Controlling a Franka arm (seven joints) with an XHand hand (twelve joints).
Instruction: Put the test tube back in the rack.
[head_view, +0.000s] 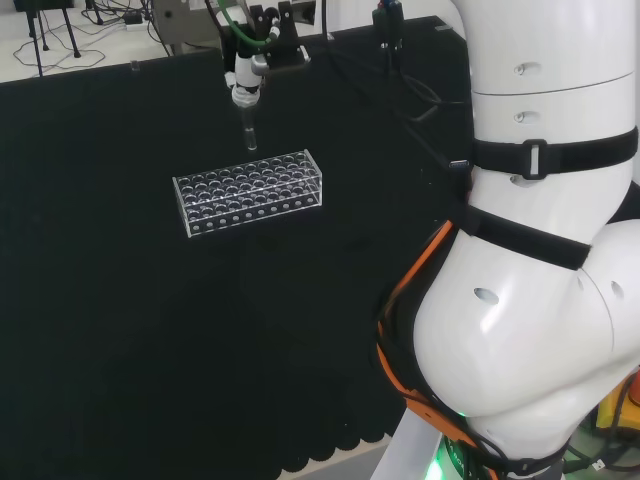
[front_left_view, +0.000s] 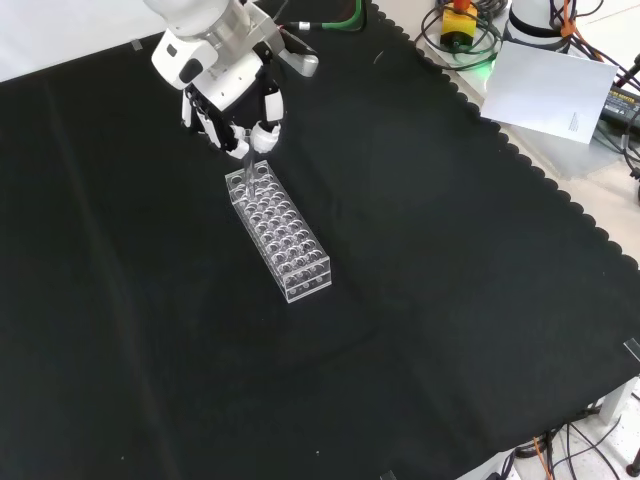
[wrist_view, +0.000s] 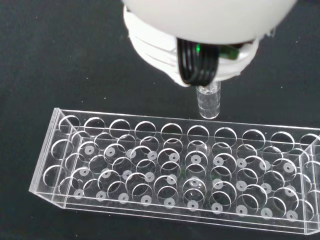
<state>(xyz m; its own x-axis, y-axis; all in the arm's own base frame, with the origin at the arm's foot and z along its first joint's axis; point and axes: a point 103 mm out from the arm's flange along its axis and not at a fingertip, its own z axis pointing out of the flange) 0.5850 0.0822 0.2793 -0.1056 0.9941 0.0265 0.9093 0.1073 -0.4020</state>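
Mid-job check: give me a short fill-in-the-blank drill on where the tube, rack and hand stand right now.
1. The black and white hand is shut on the clear ____.
2. The clear plastic rack rests on a ____ cloth.
3. The clear test tube hangs ____ the rack, not yet seated.
4. The rack's holes look ____.

Missing: test tube; black; above; empty

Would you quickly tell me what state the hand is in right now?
Hand: shut on the test tube, holding it upright just above the far edge of the rack; the tube is not yet seated in a hole.
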